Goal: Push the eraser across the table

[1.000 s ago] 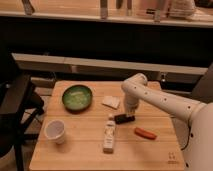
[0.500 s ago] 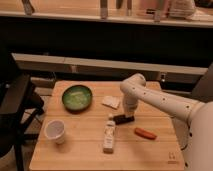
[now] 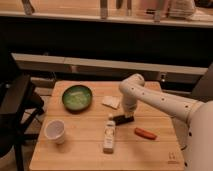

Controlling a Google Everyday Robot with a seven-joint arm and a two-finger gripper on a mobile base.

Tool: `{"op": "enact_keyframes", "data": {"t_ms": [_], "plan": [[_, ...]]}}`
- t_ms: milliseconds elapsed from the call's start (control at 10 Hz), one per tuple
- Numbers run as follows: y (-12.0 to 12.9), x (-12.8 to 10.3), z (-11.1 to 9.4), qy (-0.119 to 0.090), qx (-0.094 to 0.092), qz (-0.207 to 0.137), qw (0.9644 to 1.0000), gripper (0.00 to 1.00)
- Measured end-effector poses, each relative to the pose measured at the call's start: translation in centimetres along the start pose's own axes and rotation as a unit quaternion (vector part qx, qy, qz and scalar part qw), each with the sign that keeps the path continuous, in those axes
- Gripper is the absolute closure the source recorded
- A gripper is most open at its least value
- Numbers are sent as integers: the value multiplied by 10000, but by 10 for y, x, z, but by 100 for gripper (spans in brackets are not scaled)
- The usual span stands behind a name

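The eraser is a small black flat block lying near the middle of the light-wood table, just right of the white bottle's top. My gripper hangs from the white arm and sits low at the eraser's right end, touching or very close to it. The arm reaches in from the right side.
A white bottle lies left of and below the eraser. A pale beige pad lies behind it. An orange-red oblong thing lies to the right front. A green bowl and a white cup stand at the left. A dark chair stands left of the table.
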Motion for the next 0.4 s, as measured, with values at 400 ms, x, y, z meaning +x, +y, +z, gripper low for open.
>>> {"op": "enact_keyframes", "data": {"t_ms": [400], "plan": [[3,-4,2,54,-16,-127,9999,100]]}}
